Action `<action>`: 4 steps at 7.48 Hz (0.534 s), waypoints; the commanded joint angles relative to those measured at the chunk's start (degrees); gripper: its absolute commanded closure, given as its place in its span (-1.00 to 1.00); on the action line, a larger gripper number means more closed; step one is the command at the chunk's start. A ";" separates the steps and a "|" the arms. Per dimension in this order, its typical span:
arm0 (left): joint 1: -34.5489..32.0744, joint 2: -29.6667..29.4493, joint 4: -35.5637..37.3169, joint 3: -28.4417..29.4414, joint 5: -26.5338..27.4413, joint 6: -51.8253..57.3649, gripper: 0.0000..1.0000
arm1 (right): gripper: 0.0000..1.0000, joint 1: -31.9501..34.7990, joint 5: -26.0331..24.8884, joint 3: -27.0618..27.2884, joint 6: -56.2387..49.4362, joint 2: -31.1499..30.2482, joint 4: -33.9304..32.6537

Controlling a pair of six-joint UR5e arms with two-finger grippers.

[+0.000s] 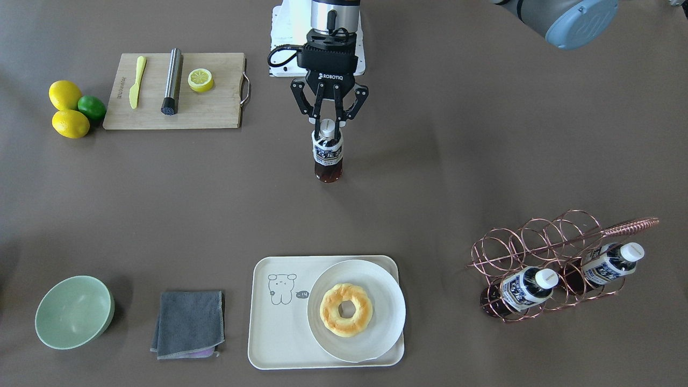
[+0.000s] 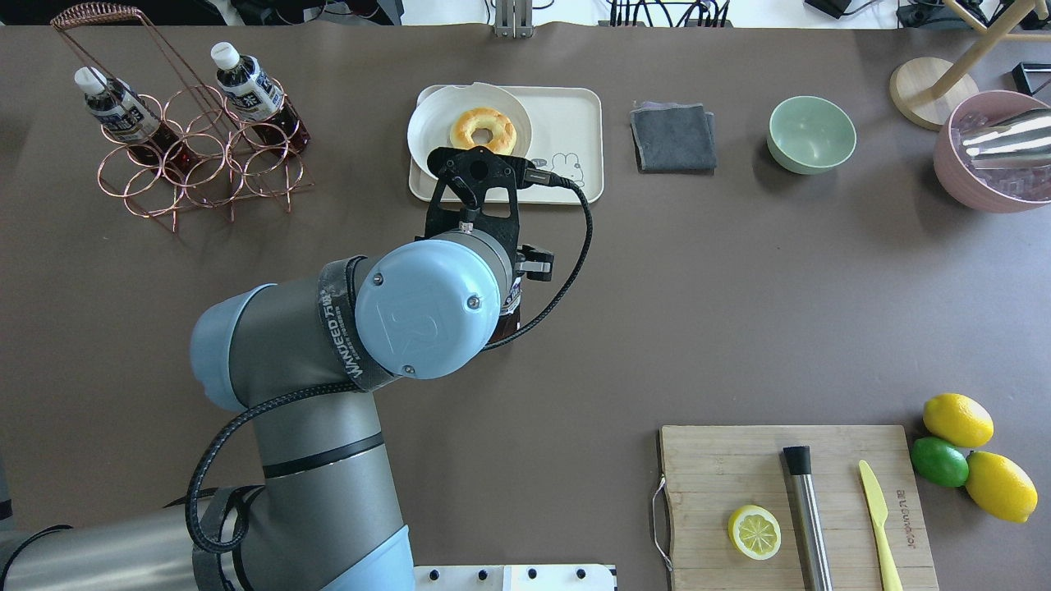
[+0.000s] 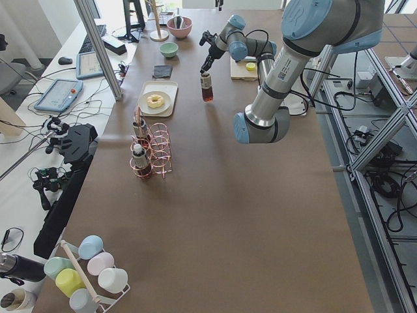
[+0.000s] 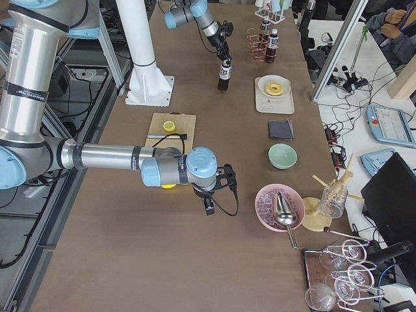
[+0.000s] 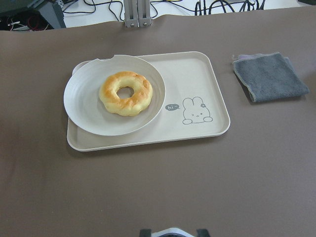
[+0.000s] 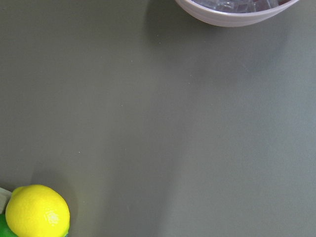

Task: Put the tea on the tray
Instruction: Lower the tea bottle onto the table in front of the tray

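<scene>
My left gripper (image 1: pixel 328 128) is shut on the white cap and neck of a tea bottle (image 1: pixel 328 156) and holds it upright in mid-table. I cannot tell whether its base touches the table. In the overhead view the arm hides most of the bottle (image 2: pixel 510 316). The cream tray (image 1: pixel 269 333) with the rabbit drawing lies across the table from the robot. A round white plate (image 1: pixel 387 301) with a donut (image 1: pixel 345 310) covers half of it. The left wrist view shows the tray (image 5: pixel 197 79) ahead. My right gripper (image 4: pixel 218 188) hovers near the lemons; it is open.
A copper wire rack (image 1: pixel 537 242) holds two more tea bottles (image 1: pixel 524 290). A grey cloth (image 1: pixel 188 322) and a green bowl (image 1: pixel 72 312) lie beside the tray. A wooden cutting board (image 1: pixel 215 102), lemons and a lime (image 1: pixel 91 107), and a pink ice bowl (image 2: pixel 993 152) stand further off.
</scene>
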 commanded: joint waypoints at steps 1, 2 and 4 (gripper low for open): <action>0.45 -0.01 0.03 -0.05 0.62 -0.18 1.00 | -1.00 0.00 0.04 0.06 0.00 -0.02 0.00; 0.88 0.08 0.03 0.04 0.62 -0.18 1.00 | -1.00 0.00 0.04 -0.02 0.00 -0.02 0.00; 0.89 0.17 0.03 0.04 0.62 -0.18 1.00 | -1.00 0.00 -0.04 0.06 0.00 -0.02 0.00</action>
